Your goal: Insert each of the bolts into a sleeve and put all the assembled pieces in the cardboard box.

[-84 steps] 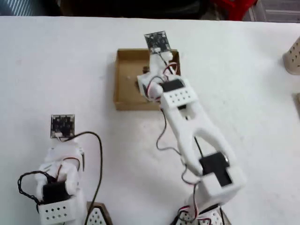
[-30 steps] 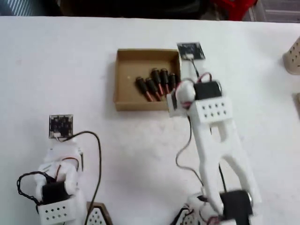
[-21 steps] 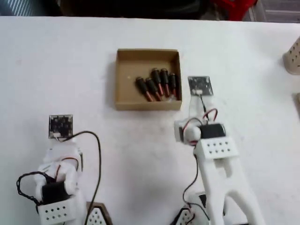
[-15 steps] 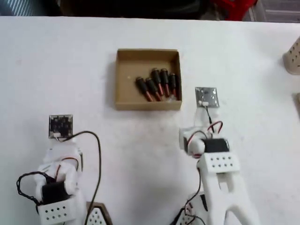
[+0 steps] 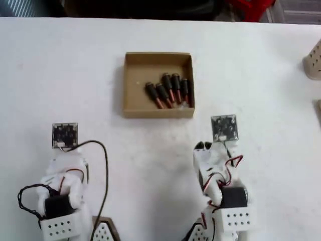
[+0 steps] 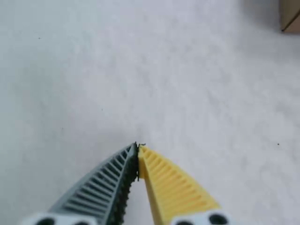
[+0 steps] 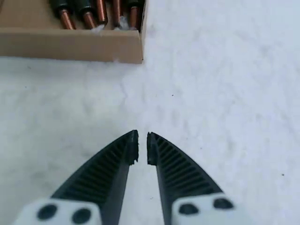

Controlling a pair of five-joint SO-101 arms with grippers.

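High view, box: the cardboard box (image 5: 136, 80) stands in the upper centre of the frame, open on top, with white table (image 5: 261, 75) on all four sides of it.
High view, pieces: the assembled pieces (image 5: 170, 90) lie side by side in the right half of the box, close to its right wall and its lower wall.
High view, arms: the left arm (image 5: 62, 193) is folded at the lower left and the right arm (image 5: 220, 183) at the lower right. A wide band of table lies between them and the lower edge of the box.
High view, edge: a pale perforated object (image 5: 314, 61) is cut by the right border, well apart from the box.
Left wrist view: the left gripper (image 6: 137, 151) has its grey and yellow fingers pressed together at the tips, with nothing between them. One box corner shows far off.
Right wrist view: the right gripper (image 7: 142, 143) is nearly closed, with a thin slit between the black tips, and it holds nothing. The near wall of the box is ahead, apart from the tips, and the copper ends of the pieces show behind it.
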